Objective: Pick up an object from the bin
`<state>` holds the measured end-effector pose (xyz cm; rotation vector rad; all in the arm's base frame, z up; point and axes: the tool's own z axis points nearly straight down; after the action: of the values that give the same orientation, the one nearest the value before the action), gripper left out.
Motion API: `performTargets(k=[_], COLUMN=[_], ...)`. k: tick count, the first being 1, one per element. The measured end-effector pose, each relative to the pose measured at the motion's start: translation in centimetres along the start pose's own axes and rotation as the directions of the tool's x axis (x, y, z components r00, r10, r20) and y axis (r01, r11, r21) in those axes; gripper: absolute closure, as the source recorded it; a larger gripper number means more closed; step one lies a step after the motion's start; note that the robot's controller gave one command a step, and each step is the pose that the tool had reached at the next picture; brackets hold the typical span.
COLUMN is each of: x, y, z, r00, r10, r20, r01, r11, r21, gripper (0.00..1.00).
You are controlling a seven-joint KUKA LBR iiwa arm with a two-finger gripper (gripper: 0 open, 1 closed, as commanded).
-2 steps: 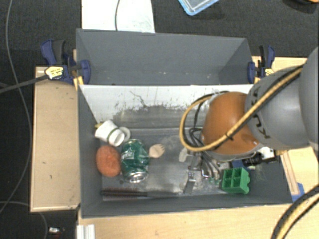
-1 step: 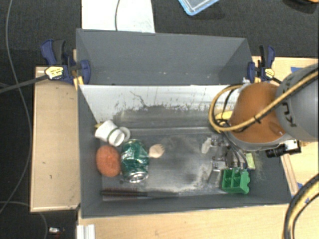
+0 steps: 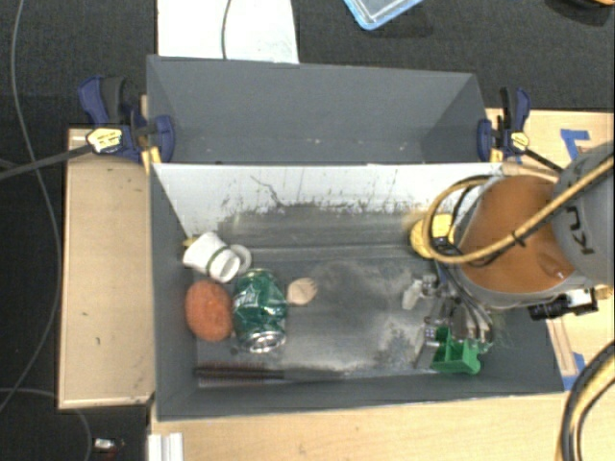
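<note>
End effector (image 3: 448, 338) low at green block (image 3: 455, 357), bin (image 3: 356, 301) right side; grip state cannot be told; lift not yet done.

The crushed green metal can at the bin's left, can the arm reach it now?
Probably yes. The gripper is at the bin's right end by a small green block, with bare bin floor between it and the crushed green can. A rust-orange ball against the can's left could crowd a grasp.
</note>
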<state>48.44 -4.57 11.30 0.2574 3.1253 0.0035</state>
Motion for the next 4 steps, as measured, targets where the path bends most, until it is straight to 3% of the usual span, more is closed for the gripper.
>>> performTargets(k=[1,2,3,4], x=[-1.2,0.5,-0.8,-1.2], y=[-5.6,1.2,-3.2,-6.0], z=[-1.9,-2.1,-2.2,-3.6], r00=[0.996,0.998,1.0,0.996], r10=[0.088,-0.07,0.001,0.088], r20=[0.008,0.004,0.011,0.01], r01=[-0.088,0.07,-0.001,-0.088], r11=[0.996,0.998,1.0,0.996], r21=[-0.001,-0.002,0.0,-0.002], gripper=[0.0,0.0,0.0,0.0])
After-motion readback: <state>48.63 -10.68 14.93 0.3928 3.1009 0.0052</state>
